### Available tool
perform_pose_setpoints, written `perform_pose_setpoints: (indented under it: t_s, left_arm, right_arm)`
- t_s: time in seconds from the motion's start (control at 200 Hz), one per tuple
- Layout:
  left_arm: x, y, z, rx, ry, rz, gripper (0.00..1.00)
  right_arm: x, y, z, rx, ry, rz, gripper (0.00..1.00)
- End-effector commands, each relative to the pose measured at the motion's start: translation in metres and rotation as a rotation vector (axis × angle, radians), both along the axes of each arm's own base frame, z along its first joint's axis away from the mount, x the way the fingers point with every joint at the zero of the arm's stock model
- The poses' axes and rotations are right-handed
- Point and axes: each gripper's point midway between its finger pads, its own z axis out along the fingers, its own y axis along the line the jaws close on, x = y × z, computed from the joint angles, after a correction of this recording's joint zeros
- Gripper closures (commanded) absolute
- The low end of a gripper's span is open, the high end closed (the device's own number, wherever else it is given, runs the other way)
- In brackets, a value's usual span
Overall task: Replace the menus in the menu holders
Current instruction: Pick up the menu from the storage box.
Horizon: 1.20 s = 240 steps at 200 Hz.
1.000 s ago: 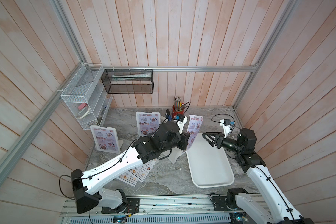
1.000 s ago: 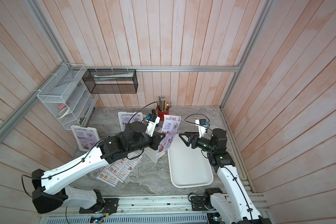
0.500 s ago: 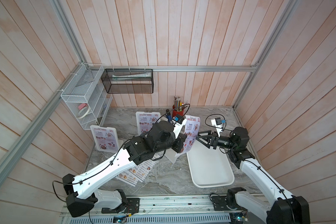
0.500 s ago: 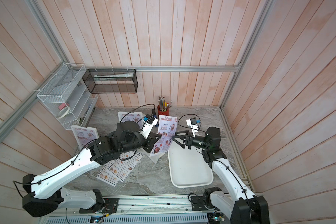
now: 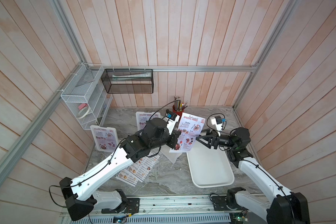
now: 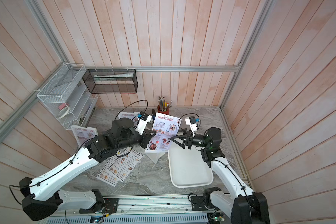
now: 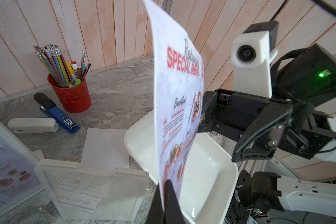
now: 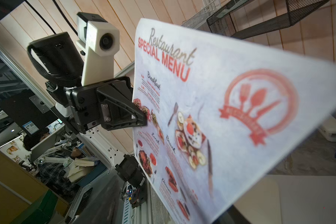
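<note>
My left gripper [image 5: 179,135] [image 7: 166,183] is shut on the lower left edge of a pinkish SPECIAL MENU sheet [image 5: 190,131] [image 6: 164,131] [image 8: 231,116]. It holds the sheet upright in the air over the far left end of the white tray. My right gripper [image 5: 200,135] [image 6: 175,135] is open, its fingertips at the sheet's right edge. A clear menu holder [image 7: 93,186] [image 5: 171,158] lies below the sheet, with a DIM SUM INN sheet showing through it. Two upright menu holders [image 5: 103,140] [image 5: 143,120] show SPECIAL MENU sheets. DIM SUM INN menus [image 5: 142,168] [image 6: 120,166] lie flat under my left arm.
The shallow white tray [image 5: 211,172] [image 6: 190,172] lies at the right. At the back stand a red pencil cup [image 5: 177,111] [image 7: 72,98], a white stapler [image 7: 33,126] and a blue one [image 7: 59,119]. A wire shelf [image 5: 83,102] and a black mesh basket [image 5: 128,81] hang on the walls.
My right gripper has moved left up to the sheet's edge. The left gripper and the sheet have shifted slightly left.
</note>
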Motion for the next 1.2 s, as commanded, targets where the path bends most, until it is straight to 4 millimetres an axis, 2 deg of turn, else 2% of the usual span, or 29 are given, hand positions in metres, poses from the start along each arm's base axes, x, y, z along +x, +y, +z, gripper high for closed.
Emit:
perform_pose_setpoints:
  t_s: [0.0, 0.165, 0.37, 0.435, 0.555, 0.705, 0.84, 0.94, 1.055, 1.14, 1.195]
  left_arm:
    - [-0.003, -0.004, 0.007, -0.036, -0.003, -0.028, 0.95]
    - [0.001, -0.002, 0.007, -0.041, 0.002, -0.021, 0.95]
    - [0.006, 0.000, 0.005, -0.046, 0.010, -0.010, 0.95]
    - [0.008, 0.000, 0.002, -0.036, 0.015, -0.007, 0.95]
    - [0.010, 0.000, 0.002, -0.034, 0.017, -0.006, 0.95]
    - [0.013, -0.002, 0.005, -0.043, 0.016, -0.011, 0.95]
    - [0.013, -0.003, 0.003, -0.044, 0.020, -0.016, 0.92]
    - [0.015, -0.005, 0.002, -0.070, 0.031, -0.023, 0.85]
    - [0.027, 0.000, -0.006, -0.069, 0.042, 0.028, 0.60]
    - [0.043, 0.015, -0.019, -0.059, 0.077, 0.107, 0.43]
    - [0.055, 0.031, -0.028, -0.063, 0.102, 0.175, 0.38]
  right_arm:
    - [-0.012, 0.000, 0.014, 0.021, -0.061, 0.025, 0.39]
    - [-0.015, -0.001, 0.020, 0.037, -0.059, 0.022, 0.46]
    - [-0.004, -0.002, 0.024, 0.016, -0.025, -0.044, 0.69]
    - [0.001, -0.004, 0.027, 0.022, -0.009, -0.083, 0.71]
    - [-0.004, -0.001, 0.036, 0.031, -0.007, -0.078, 0.82]
    - [-0.004, 0.004, 0.043, 0.024, -0.016, -0.094, 0.86]
    - [0.006, 0.003, 0.044, 0.014, 0.009, -0.140, 0.99]
    - [0.010, 0.003, 0.050, 0.031, 0.024, -0.166, 1.00]
    - [0.016, 0.005, 0.056, 0.010, 0.031, -0.218, 1.00]
    - [0.024, 0.003, 0.056, -0.022, 0.050, -0.265, 1.00]
    - [0.029, 0.002, 0.056, -0.055, 0.056, -0.296, 1.00]
